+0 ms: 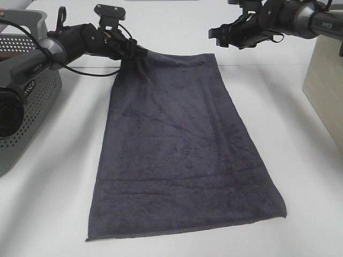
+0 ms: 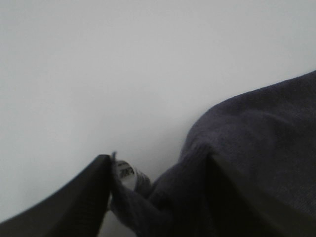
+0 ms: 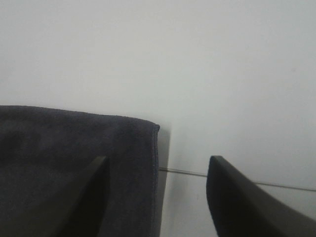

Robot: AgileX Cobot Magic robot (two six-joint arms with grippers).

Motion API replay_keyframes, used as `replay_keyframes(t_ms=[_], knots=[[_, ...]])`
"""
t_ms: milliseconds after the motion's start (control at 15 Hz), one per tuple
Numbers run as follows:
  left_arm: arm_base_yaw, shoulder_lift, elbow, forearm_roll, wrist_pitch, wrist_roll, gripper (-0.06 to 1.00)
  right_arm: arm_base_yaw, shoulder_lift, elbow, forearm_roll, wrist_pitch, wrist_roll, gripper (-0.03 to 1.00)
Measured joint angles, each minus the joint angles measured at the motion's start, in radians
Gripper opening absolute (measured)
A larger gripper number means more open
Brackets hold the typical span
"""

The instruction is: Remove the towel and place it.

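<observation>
Towel (image 1: 182, 150) lies mostly flat on table (image 1: 300, 160). Right gripper (image 1: 214, 33) open, clear of it. Left gripper (image 1: 139, 52) open around the tagged corner; it still clings to the fingers.

The left arm (image 1: 64, 43) stretches level toward the middle, and the left tool (image 1: 140, 52) has its jaws parted. The right arm (image 1: 300, 19) reaches inward, and the right tool (image 1: 213, 33) has its jaws apart and empty.

Exterior high: mounted high, looks down and across the counter (image 1: 48, 214), full towel (image 1: 182, 155) in frame. Left wrist: tight on towel's far-left corner, past left end effector (image 2: 158, 168). Right wrist: tight on far-right corner. Towel's far edge shared by all three.
</observation>
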Motion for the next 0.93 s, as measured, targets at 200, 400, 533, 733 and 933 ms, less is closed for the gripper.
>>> replay_keyframes(t_ms=[200,400,533,733,933], knots=[[0.0,0.001,0.0,-0.001,0.0,0.0,0.79,0.0,0.0,0.0,-0.016,0.061,-0.001,0.6],[0.0,-0.009,0.0,0.056,0.002,0.0,0.8,0.0,-0.001,0.0,-0.072,0.166,-0.001,0.61],[0.0,-0.034,0.0,0.067,0.003,0.0,0.8,0.0,-0.013,0.0,-0.086,0.207,-0.001,0.61],[0.0,-0.11,0.0,0.076,0.127,-0.009,0.8,0.0,-0.091,0.001,-0.096,0.319,-0.001,0.61],[0.0,-0.216,0.0,0.076,0.67,-0.176,0.8,0.0,-0.196,-0.001,-0.102,0.646,-0.001,0.61]])
